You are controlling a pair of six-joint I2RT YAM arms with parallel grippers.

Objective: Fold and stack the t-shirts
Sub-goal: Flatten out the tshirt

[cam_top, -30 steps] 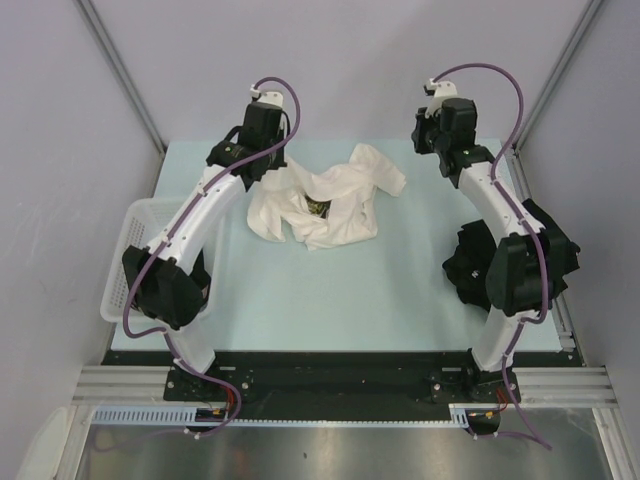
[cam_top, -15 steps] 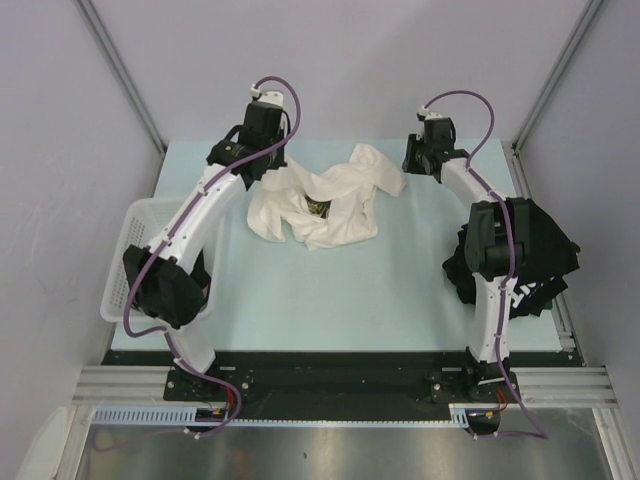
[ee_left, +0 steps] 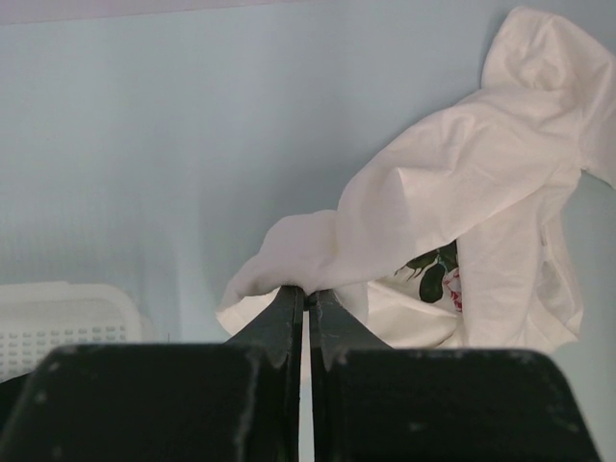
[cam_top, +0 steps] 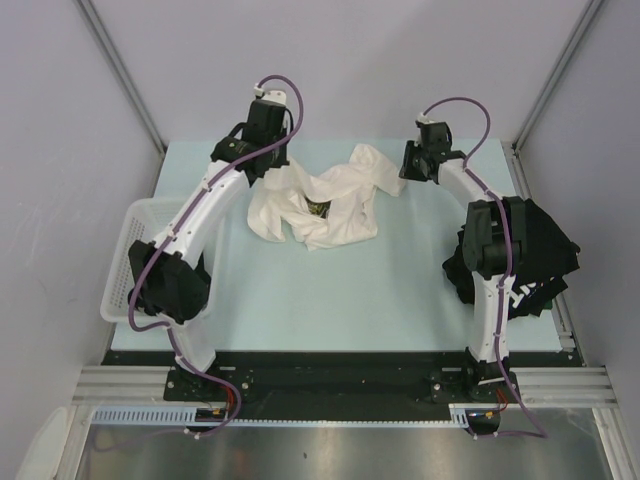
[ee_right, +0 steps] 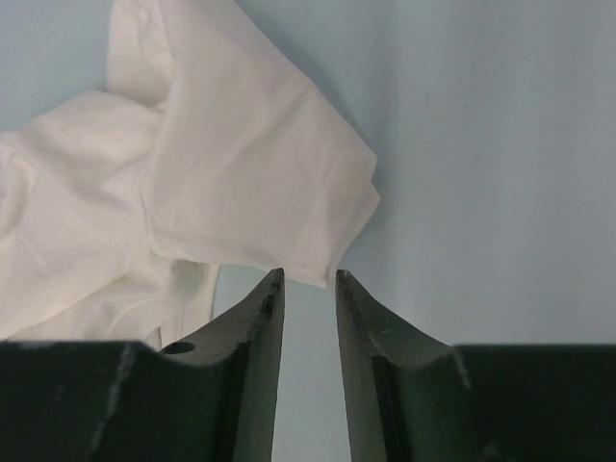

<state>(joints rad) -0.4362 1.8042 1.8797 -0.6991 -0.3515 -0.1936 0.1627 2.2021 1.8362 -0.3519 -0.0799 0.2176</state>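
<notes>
Cream t-shirt (cam_top: 335, 200) lies crumpled, print buried in folds. Left claw (ee_left: 306, 291) pinches its edge; right claw (ee_right: 310, 274) stands apart beside a sleeve. Black t-shirts (cam_top: 545, 245) heaped right, basket (cam_top: 125, 225) left.

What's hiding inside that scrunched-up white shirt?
Between the folds of the white shirt a little print peeks out: dark green leaves and a bit of red. The rest of the print is covered by cloth.
</notes>
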